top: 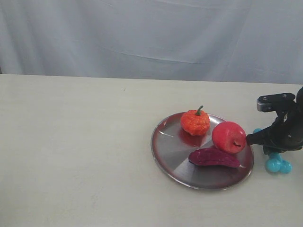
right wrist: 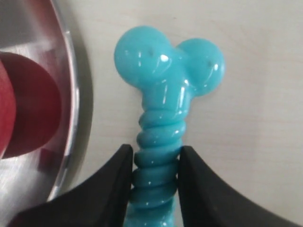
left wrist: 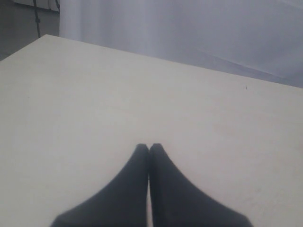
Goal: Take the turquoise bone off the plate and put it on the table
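The turquoise bone (top: 278,164) is off the plate, just right of the silver plate (top: 170,151), down at the cream table (top: 71,142). My right gripper (top: 271,150) covers its middle, so only the lobed ends show there. In the right wrist view the right gripper (right wrist: 155,158) is shut on the ribbed shaft of the bone (right wrist: 165,94), both fingers pressing its sides, beside the plate's rim (right wrist: 71,118). Over bare table, my left gripper (left wrist: 149,149) is shut and holds nothing; the exterior view does not show it.
On the plate sit an orange pumpkin (top: 195,122), a red apple (top: 228,137) and a dark purple vegetable (top: 214,157). The apple (right wrist: 23,109) lies close to the rim near the bone. A grey curtain hangs behind the table.
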Controlling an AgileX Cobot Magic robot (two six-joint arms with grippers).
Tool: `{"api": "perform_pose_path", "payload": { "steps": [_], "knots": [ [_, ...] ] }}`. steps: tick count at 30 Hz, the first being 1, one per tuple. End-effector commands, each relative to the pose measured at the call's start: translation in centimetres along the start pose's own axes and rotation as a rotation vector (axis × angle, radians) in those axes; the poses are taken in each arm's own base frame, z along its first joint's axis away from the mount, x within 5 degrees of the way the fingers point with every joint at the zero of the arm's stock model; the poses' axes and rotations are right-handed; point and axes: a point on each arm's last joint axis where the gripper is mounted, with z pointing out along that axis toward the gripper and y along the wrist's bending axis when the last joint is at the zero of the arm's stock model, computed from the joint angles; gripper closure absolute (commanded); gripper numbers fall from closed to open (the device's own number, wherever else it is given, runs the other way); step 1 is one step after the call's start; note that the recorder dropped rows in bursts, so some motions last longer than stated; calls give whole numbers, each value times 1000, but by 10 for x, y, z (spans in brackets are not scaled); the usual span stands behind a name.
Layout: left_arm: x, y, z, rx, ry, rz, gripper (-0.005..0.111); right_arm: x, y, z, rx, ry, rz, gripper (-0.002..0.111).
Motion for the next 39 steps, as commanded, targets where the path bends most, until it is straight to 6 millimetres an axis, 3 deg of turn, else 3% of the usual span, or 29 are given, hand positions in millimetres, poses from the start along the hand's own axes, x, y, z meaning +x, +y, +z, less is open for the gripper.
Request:
{"api": "perform_pose_path", "payload": {
  "steps": [1,4,11,18,22,29,35,39],
  "knots": [
    [0,0,0,-6,-5,3,107,-1,-1,0,4,-10,3,64],
    [0,0,0,-6,-5,3,107,-1,-1,0,3,-15,14,54],
    [0,0,0,-6,-5,3,107,-3,-1,-6,0,-26,55,54],
    [0,0,0,-6,-5,3,107,-9,-3,-41,-17,-82,121,54],
    [0,0,0,-6,-5,3,107,-12,-6,-86,-26,-165,159,54],
    [0,0,0,-6,-5,3,107,8,-13,-199,3,-384,128,57],
    [0,0,0,-6,-5,3,107,51,-11,-277,-36,-531,184,78],
    [0,0,0,-6,-5,3,107,86,-3,-311,-118,-558,225,96]
  ]
}}
